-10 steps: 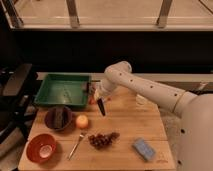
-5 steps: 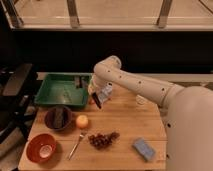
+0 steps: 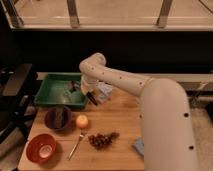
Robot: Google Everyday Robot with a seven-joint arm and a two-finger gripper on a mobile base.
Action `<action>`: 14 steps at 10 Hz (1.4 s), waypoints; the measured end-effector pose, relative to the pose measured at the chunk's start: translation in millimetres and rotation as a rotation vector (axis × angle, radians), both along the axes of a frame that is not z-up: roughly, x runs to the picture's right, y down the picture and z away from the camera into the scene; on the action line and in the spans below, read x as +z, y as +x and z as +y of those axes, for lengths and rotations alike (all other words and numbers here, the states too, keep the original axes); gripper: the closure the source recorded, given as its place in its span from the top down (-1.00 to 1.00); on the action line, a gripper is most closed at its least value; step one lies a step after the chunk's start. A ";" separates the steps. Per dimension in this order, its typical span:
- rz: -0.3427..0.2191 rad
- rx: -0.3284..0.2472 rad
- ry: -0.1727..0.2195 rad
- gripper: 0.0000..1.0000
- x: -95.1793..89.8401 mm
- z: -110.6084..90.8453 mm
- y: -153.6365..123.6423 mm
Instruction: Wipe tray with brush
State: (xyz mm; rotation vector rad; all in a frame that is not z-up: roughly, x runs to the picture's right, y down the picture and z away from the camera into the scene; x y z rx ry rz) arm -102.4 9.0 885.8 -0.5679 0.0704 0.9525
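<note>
I see the wooden table (image 3: 117, 117) carrying the tray (image 3: 50, 97), a brown bowl (image 3: 57, 118), an orange (image 3: 82, 121), a fork (image 3: 76, 145), grapes (image 3: 102, 140), a red bowl (image 3: 41, 148) and a sponge (image 3: 138, 146). The gripper (image 3: 88, 92) grips the brush (image 3: 93, 99) at the tray's right edge.

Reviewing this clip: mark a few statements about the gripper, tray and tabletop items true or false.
1. The gripper is at the right end of the green tray, shut on the brush. True.
2. The fork lies inside the tray. False: it lies on the wooden table, between the red bowl and the grapes.
3. The dark-brown bowl stands on the table, just in front of the tray. True.
4. The grapes are in the red bowl. False: they lie on the table.
</note>
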 end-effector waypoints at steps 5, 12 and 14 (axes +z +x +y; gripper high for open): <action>0.019 -0.113 0.008 -1.00 5.4 2.8 -15.8; 0.096 -0.119 -0.023 -1.00 11.7 14.5 8.9; 0.130 -0.128 0.000 -1.00 20.1 -3.9 10.6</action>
